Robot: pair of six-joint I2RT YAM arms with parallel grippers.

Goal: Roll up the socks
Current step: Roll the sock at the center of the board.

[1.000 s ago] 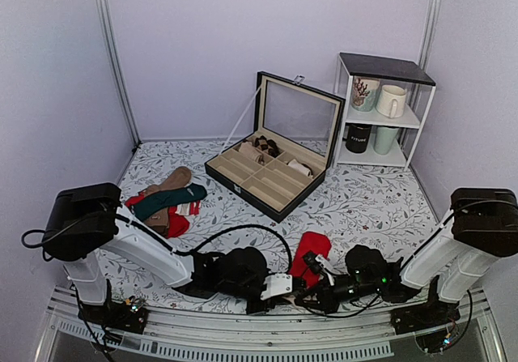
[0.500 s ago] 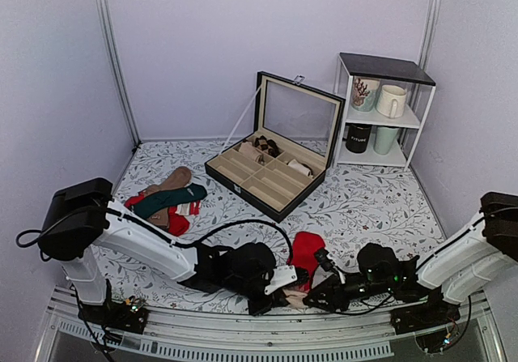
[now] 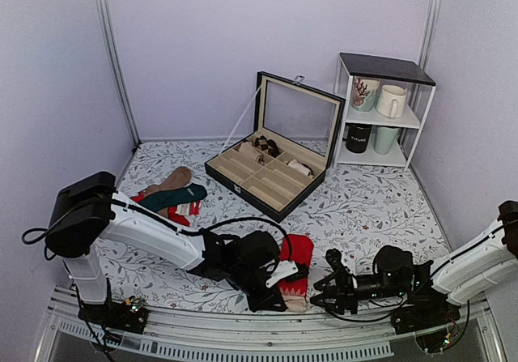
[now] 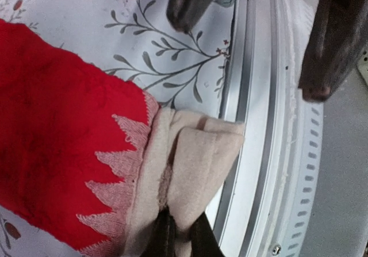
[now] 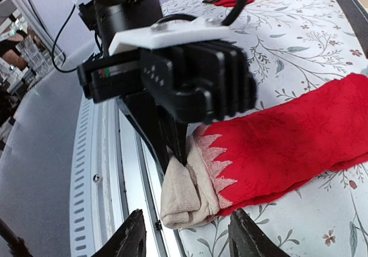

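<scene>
The left gripper [image 5: 175, 153] pinches the folded beige cuff [image 5: 184, 194] of the red socks [image 5: 287, 136], apparently anchoring the roll's start, while the right gripper [image 5: 190, 237] hovers alongside, jaws apart and empty.

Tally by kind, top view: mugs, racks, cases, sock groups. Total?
Mugs: 4 (patterned, white, black, pale green)
Rack: 1
Case: 1
Sock groups: 3 (red socks, mixed pile, rolled socks in the case)
Total: 9
</scene>
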